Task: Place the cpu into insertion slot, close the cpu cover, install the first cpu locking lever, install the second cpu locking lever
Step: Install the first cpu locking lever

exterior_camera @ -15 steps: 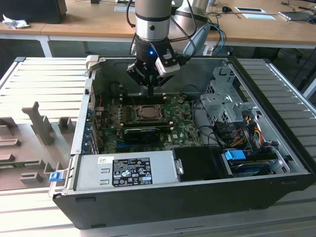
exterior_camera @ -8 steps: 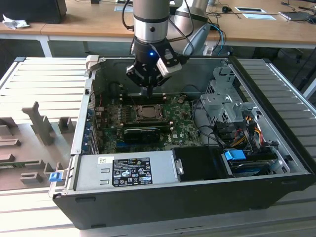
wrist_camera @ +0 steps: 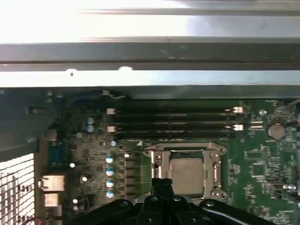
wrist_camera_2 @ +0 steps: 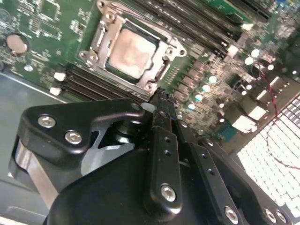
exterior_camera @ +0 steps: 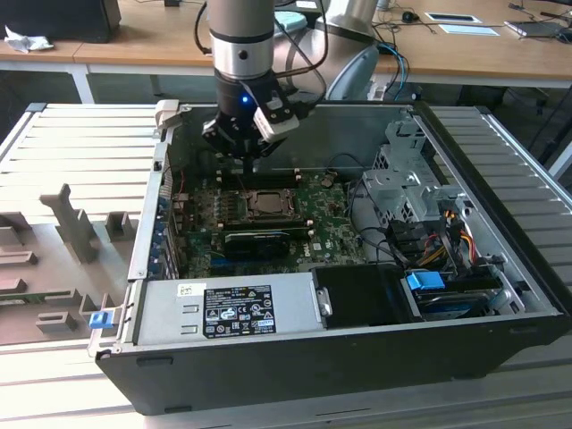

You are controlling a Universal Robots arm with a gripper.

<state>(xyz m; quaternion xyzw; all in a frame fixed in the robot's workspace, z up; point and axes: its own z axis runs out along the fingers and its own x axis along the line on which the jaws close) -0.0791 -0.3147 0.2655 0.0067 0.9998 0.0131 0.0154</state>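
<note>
We see the hand [exterior_camera: 253, 164] closed, empty, at 12 o'clock of the seated cpu [exterior_camera: 266, 204] in the exterior view: we judge it set for pushing.

Open black metal computer case [exterior_camera: 313, 375] on a grey slatted tabletop [exterior_camera: 80, 134]; grey labelled power-supply box [exterior_camera: 232, 308] at seven o'clock inside it; blue plastic clip [exterior_camera: 424, 281] at four o'clock.

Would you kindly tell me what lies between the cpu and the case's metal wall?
In the first wrist view, past the cpu cover frame, parallel black memory slots lie between the cpu and the case wall.
</note>
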